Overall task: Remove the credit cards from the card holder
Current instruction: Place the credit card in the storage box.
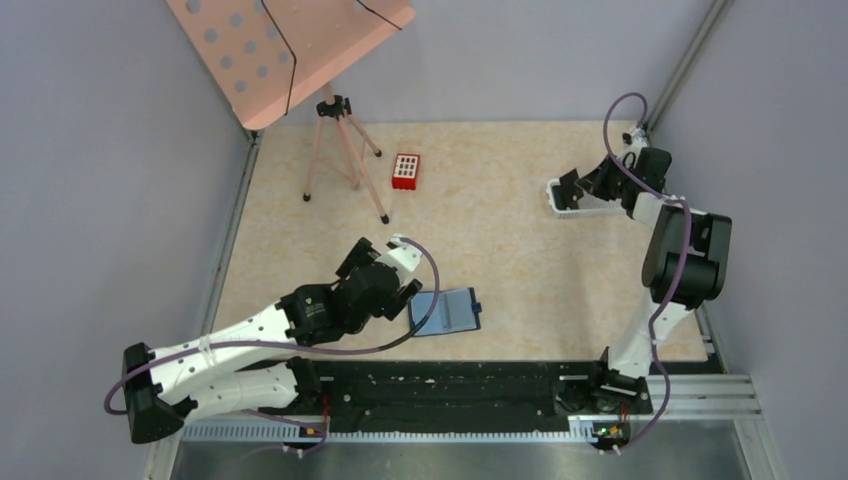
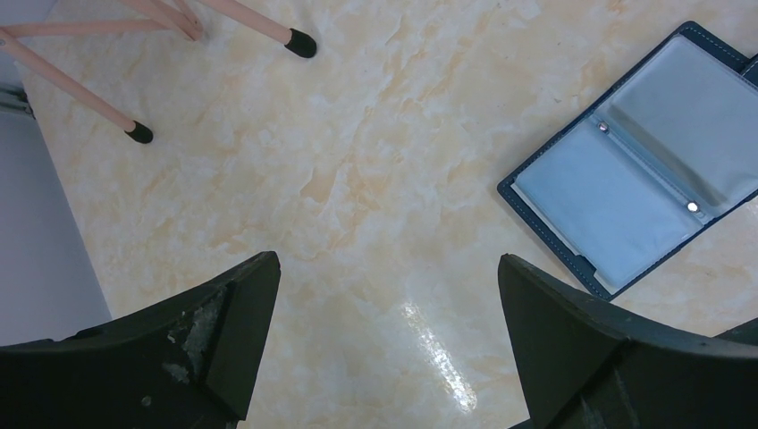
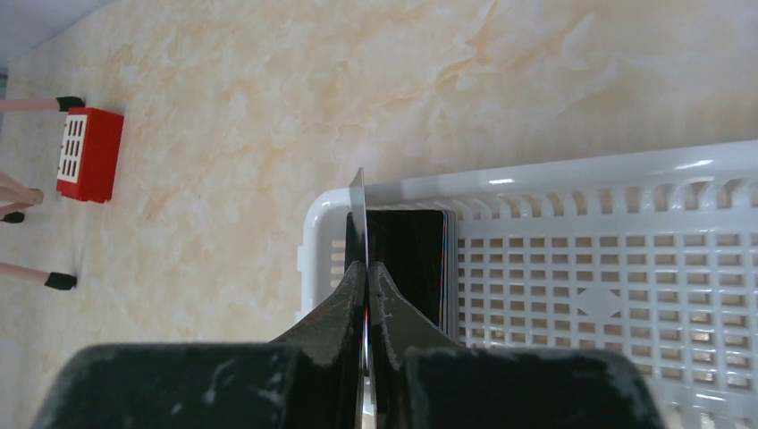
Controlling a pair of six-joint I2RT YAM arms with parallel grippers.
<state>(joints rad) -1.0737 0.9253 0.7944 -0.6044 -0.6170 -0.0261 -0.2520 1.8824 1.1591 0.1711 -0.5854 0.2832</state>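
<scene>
The blue card holder (image 1: 447, 312) lies open and flat on the table, its greyish clear pockets (image 2: 635, 170) facing up. My left gripper (image 1: 398, 292) hovers just left of it, open with nothing between its fingers (image 2: 386, 261). At the far right, my right gripper (image 1: 571, 186) is shut on a thin credit card (image 3: 358, 210) seen edge-on, held upright over the left end of a white slotted tray (image 3: 581, 174). More dark credit cards (image 3: 407, 255) stand stacked in that end of the tray.
A small red box (image 1: 405, 171) sits at the back centre of the table. A pink tripod (image 1: 340, 150) carrying a perforated pink board (image 1: 280, 45) stands back left, its feet (image 2: 301, 42) near my left gripper. Grey walls close both sides.
</scene>
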